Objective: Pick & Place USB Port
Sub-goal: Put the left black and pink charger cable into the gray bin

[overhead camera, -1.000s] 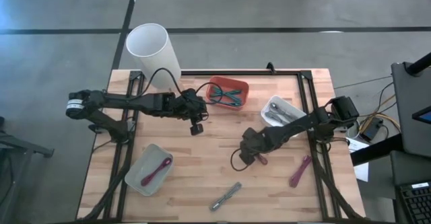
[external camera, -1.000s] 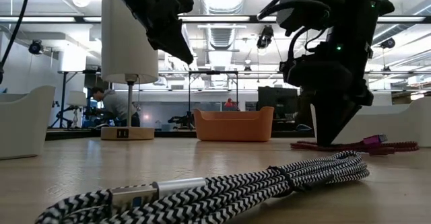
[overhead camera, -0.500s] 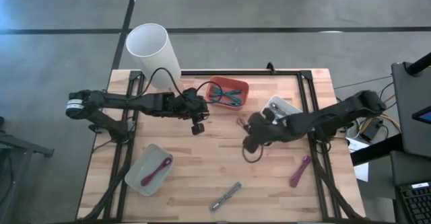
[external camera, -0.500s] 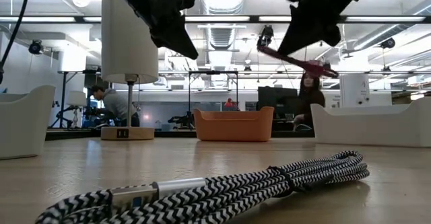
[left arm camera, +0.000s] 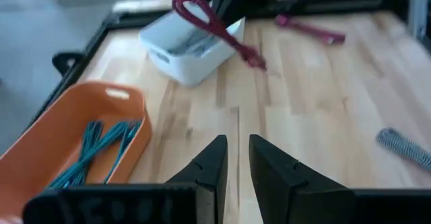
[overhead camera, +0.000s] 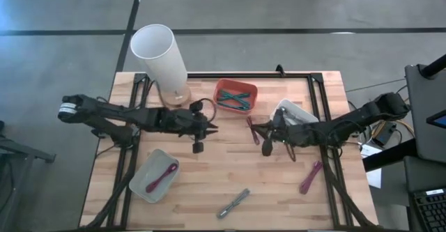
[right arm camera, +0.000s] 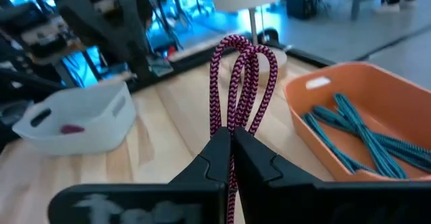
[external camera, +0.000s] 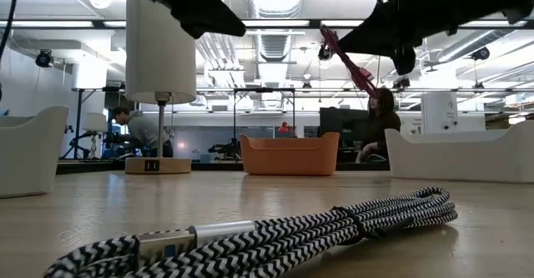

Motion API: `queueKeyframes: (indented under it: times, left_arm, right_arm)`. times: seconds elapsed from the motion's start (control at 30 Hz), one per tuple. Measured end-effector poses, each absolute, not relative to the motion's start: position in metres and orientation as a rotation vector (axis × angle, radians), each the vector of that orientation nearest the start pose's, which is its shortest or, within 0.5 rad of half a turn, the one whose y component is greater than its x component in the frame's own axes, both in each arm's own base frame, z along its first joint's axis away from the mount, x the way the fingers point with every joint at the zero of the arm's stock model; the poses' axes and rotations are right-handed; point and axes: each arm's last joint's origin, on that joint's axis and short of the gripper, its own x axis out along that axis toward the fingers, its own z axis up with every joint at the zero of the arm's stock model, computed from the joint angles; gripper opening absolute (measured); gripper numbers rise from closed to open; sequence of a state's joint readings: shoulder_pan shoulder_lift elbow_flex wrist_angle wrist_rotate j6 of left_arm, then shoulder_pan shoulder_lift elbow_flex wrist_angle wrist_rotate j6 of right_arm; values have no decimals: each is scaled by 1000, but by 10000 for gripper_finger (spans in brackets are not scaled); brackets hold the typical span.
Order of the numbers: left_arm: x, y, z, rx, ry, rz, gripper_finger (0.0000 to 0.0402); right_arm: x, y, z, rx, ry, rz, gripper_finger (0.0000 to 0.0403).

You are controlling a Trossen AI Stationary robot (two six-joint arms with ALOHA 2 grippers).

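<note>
Right gripper is pinched on a looped maroon cable and holds it up off the wood, out over the middle of the table, between the orange tray of teal cables and the white bin on the right. From table height the cable hangs clear in the air, touching nothing below. Left gripper hovers just left of centre, its fingers nearly together with only a thin slit between them and nothing in them.

To my eye this is the carrying step: the grab is done and the drop is not. Next the cable needs to be handed to the left gripper, then taken to a bin, perhaps the grey one at the front left holding one maroon piece, though which is meant I can't say. A striped cable lies near the front edge.
</note>
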State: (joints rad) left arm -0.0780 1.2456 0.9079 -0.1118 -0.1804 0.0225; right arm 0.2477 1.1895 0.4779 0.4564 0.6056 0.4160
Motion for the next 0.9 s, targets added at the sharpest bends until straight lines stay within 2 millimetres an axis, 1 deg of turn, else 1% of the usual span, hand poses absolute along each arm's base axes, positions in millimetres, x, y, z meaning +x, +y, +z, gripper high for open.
queueKeyframes:
  times: [0.1,0.17,0.33,0.43,0.53,0.6,0.73,0.9]
  left_arm:
    - [263,-16,273,60,328,100,69]
    - [257,-15,260,50,247,106,69]
    - [246,-13,234,-12,-16,125,69]
    - [240,-11,222,-59,-90,142,69]
    - [240,-11,215,-63,-71,143,69]
    - [245,-11,213,-63,-42,137,69]
    - [259,-13,218,-54,-13,136,69]
    - [280,-14,220,-39,92,133,69]
  right_arm:
    - [230,41,207,292,121,-388,8]
    - [230,40,207,289,121,-391,8]
    - [232,35,209,290,118,-415,8]
    - [237,33,212,272,114,-422,8]
    - [244,34,216,237,116,-423,8]
    - [251,35,219,212,120,-422,8]
    - [271,39,223,136,141,-417,8]
    - [298,43,226,128,149,-420,8]
